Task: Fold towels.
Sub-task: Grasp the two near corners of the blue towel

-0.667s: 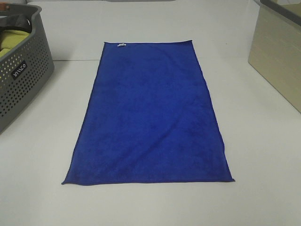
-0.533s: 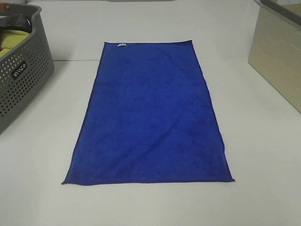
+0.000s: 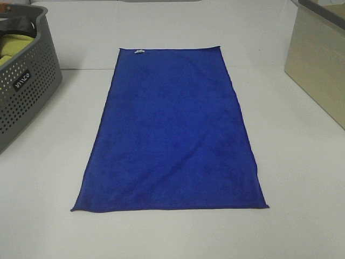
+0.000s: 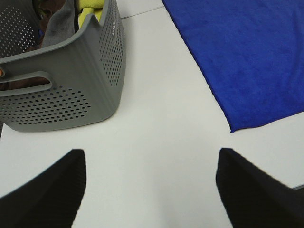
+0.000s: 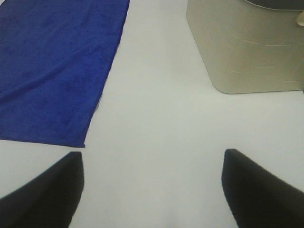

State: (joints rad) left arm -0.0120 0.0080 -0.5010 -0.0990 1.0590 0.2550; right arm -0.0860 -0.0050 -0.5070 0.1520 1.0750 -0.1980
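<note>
Royal-blue rectangular microfibre towel lies flat and fully spread on the white table, unfolded, long sides running away from the high camera, near short edge closest to the robot. Small white tag sits on the far short edge, near its left corner. A few shallow wrinkles, no folds. Grey perforated plastic basket stands at the left of the table, apart from the towel, with a yellow-green cloth and a dark grey cloth inside. Beige box-shaped container stands at the right, also apart from the towel. Neither arm shows in the high view. Left gripper: black fingers spread wide, nothing held, over bare table between the basket and the towel's near left corner, not touching either. Right gripper: fingers spread wide too, nothing held, over bare table between the towel's near right corner and the beige container. Neither gripper touches the table.
</note>
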